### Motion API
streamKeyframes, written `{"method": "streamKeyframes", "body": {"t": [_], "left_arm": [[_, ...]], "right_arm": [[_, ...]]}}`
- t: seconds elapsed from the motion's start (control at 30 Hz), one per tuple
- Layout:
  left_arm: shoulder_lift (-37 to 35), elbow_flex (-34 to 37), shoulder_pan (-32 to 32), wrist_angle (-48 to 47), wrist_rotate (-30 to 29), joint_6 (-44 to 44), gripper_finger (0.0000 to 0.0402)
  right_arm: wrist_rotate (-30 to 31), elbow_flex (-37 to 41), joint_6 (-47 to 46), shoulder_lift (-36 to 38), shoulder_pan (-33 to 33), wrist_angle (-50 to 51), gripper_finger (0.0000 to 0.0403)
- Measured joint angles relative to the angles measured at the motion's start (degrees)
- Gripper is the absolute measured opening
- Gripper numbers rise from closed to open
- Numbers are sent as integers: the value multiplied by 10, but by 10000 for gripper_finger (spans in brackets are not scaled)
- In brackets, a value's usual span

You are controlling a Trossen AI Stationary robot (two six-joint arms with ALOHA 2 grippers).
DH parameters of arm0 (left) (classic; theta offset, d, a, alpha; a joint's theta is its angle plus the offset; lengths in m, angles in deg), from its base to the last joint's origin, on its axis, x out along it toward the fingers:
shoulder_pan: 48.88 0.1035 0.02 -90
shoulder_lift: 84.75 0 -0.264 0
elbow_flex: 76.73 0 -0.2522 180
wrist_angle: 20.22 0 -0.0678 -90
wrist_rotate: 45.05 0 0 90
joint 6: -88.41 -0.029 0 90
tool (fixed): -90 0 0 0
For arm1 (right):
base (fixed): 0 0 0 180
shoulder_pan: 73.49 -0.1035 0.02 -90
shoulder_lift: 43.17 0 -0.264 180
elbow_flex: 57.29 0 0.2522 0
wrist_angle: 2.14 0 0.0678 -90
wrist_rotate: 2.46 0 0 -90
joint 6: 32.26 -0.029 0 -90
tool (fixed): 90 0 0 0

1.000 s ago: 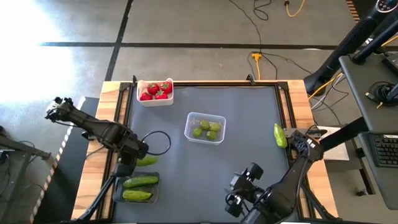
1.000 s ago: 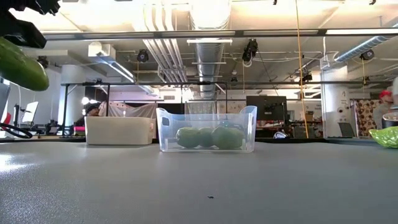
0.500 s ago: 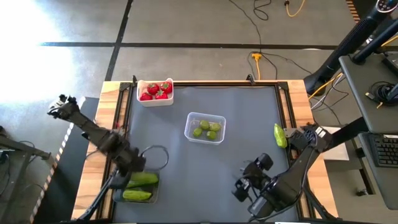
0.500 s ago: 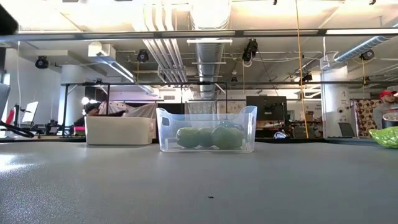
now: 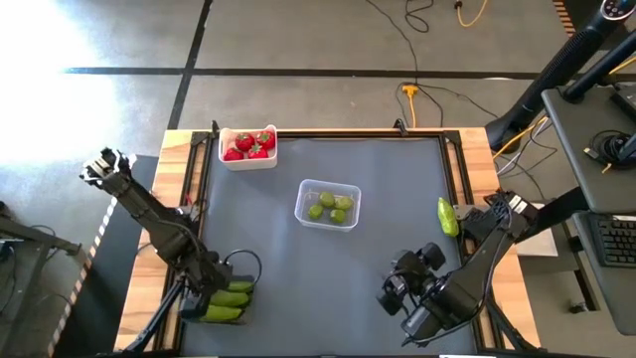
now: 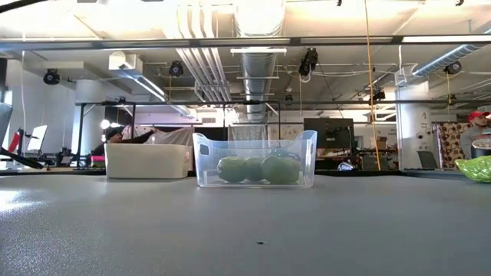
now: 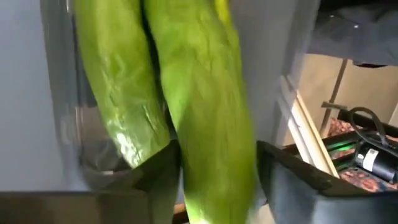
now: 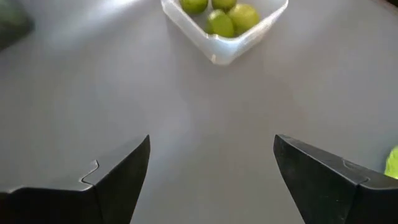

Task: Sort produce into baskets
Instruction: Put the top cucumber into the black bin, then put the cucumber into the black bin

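Observation:
My left gripper [image 5: 223, 289] is down over the dark tray [image 5: 245, 318] at the near left, letting go of a long green cucumber [image 7: 208, 124]. Another cucumber [image 7: 115, 93] lies in the tray right beside it. My right gripper [image 5: 412, 283] is open and empty above the mat at the near right. The clear tub [image 5: 328, 204] at mid-table holds yellow-green fruits [image 8: 221, 18]. The white tub [image 5: 248, 146] at the far left holds red strawberries. A crinkled bright green vegetable [image 5: 447, 216] lies at the mat's right edge. My left gripper is releasing the cucumber's two sides [image 7: 186, 180] from between its two fingers, which lie across it. The fingers come from above, pointing down into the tray. The cucumber lies along the other cucumber; whether it rests on the tray floor I cannot tell.
A black cable on my left arm loops above the mat next to the tray [image 5: 253, 261]. Black rails [image 5: 467, 179] frame the mat. Bare mat [image 5: 328, 288] lies between the two arms and around the clear tub. The low view shows the clear tub [image 6: 255, 159] and white tub [image 6: 147, 161].
My left gripper has gone toward the table's near edge and down, carrying the cucumber from above the mat into the dark tray beside the other cucumbers. My right gripper has shifted a little toward the right and far edges, still open.

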Motion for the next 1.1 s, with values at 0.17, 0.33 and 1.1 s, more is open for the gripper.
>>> {"method": "streamKeyframes", "body": {"t": [0.17, 0.33, 1.1], "left_arm": [[-4, -4, 0, 0, 5, 41, 247], [-4, -50, 5, -14, 10, 61, 293], [84, -191, 447, 139, -220, -432, 297]], "right_arm": [[-48, 7, 3, 5, 0, 0, 349], [-57, 32, -10, 11, 4, 0, 352], [-322, 398, 327, 147, 473, 0, 352]]}}
